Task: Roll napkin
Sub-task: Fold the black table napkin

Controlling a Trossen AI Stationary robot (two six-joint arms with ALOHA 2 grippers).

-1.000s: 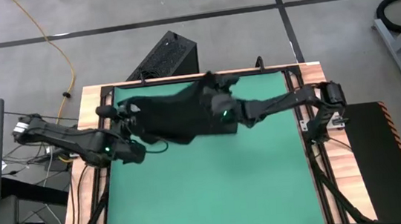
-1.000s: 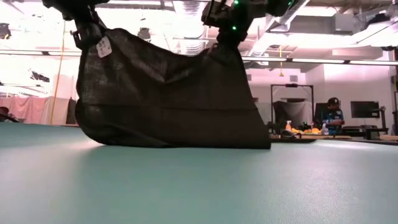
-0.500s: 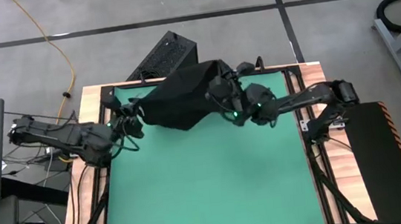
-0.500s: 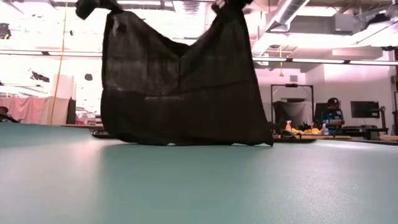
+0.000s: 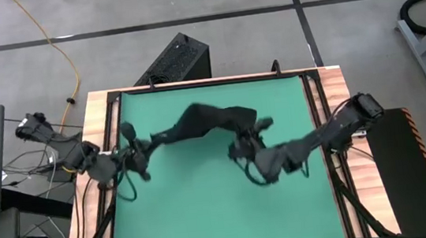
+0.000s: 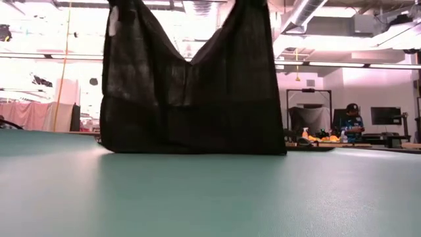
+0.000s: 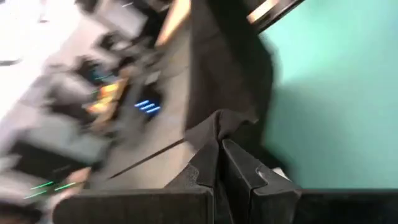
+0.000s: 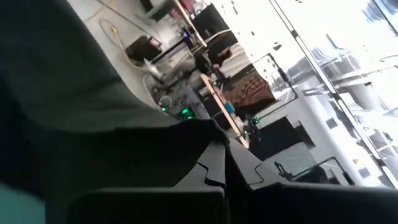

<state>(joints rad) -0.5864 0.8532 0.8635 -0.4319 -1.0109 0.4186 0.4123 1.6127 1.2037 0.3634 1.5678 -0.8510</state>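
Near tabletop: the green tabletop [image 5: 207,215] lies bare along its near edge, with room to lay cloth flat.
Right gripper: the right gripper [image 5: 242,149] hangs over the middle of the tabletop, jaws closed on one top corner of the napkin [image 5: 209,122].
Left gripper: the left gripper [image 5: 138,147] sits near the left edge, jaws pinched shut on the other top corner.
Napkin: it hangs as a sheet between the two arms, sagging in the middle; in the low view its bottom hem seems to touch the tabletop toward the far edge.
Step in hand: probably spreading the cloth before rolling.
How to do it well: keep both corners level and taut, lower the hem first, then draw toward the near edge so it settles without creases.
Writing: a pale tag [image 6: 113,20] shows at the upper left corner; nothing on it can be read.
Beyond the far edge: a black slotted box [image 5: 175,59] stands on the floor.
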